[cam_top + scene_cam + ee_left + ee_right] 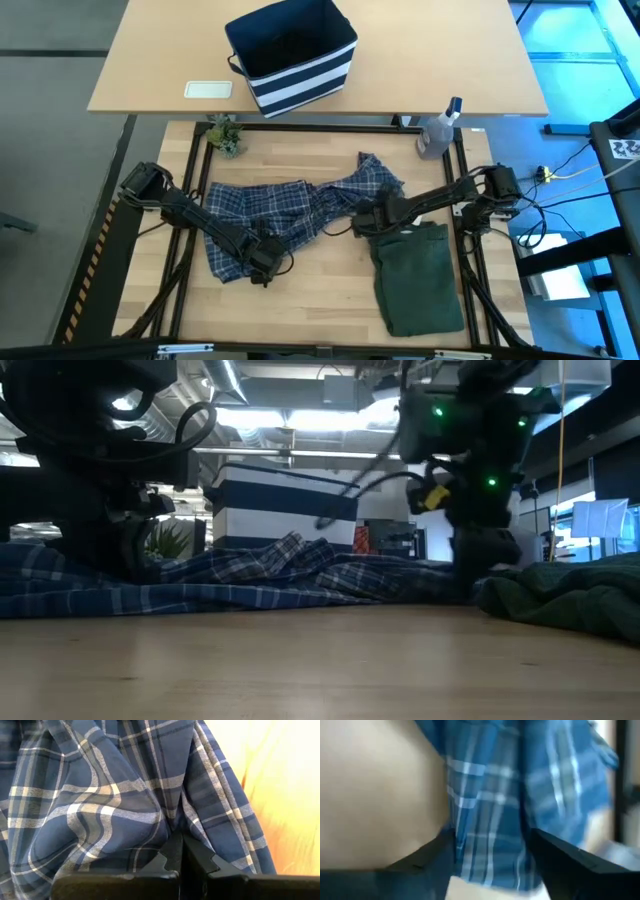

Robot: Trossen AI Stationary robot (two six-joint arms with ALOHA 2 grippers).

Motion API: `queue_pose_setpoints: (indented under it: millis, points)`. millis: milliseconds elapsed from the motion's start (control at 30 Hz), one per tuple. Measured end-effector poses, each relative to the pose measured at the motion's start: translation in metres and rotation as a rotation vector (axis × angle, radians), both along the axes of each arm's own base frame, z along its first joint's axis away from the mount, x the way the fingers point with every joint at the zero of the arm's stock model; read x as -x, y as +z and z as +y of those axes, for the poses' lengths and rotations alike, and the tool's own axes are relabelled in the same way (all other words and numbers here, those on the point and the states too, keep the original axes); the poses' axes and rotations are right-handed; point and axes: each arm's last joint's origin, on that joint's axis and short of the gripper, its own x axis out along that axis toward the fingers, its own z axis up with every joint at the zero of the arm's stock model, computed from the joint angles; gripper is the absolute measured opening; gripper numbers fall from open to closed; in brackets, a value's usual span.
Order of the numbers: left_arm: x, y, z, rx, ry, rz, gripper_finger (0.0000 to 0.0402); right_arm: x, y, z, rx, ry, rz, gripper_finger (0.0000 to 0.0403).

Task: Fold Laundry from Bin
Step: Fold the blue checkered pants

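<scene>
The plaid shirt lies spread across the middle of the table. The left gripper pinches the shirt's hem at seven o'clock, fingers closed on the cloth. The right gripper, at the shirt's three o'clock edge, stands wide with plaid between its fingers. The green garment lies at four o'clock, the bin at twelve.

Plaid shirt spread across table; green garment beside it.
</scene>
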Motion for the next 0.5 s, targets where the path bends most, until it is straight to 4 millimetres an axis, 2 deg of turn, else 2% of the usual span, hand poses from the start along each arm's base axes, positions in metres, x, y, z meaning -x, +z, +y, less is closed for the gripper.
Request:
queue_pose_setpoints:
  millis: [100, 267, 300, 367, 500]
  points:
    - [0.0, 0.0, 0.0, 0.002, 0.0, 0.0, 0.0001, 0.007, 0.002, -0.003, 0.051, -0.018, 0.058, 0.0196]
    - [0.0, 0.0, 0.0, 0.004, 0.0, 0.0, 0.0001, 0.011, 0.006, -0.014, 0.082, -0.034, 0.094, 0.0033]
    - [0.0, 0.0, 0.0, 0.004, 0.0, 0.0, 0.0001, 0.011, 0.009, -0.017, 0.089, -0.031, 0.099, 0.0018]
    - [0.0, 0.0, 0.0, 0.005, 0.002, -0.001, 0.0001, 0.012, 0.016, -0.025, 0.117, -0.036, 0.089, 0.0019]
    - [0.0, 0.0, -0.003, 0.011, -0.007, -0.004, 0.0001, 0.009, 0.044, -0.043, 0.173, -0.05, 0.03, 0.001]
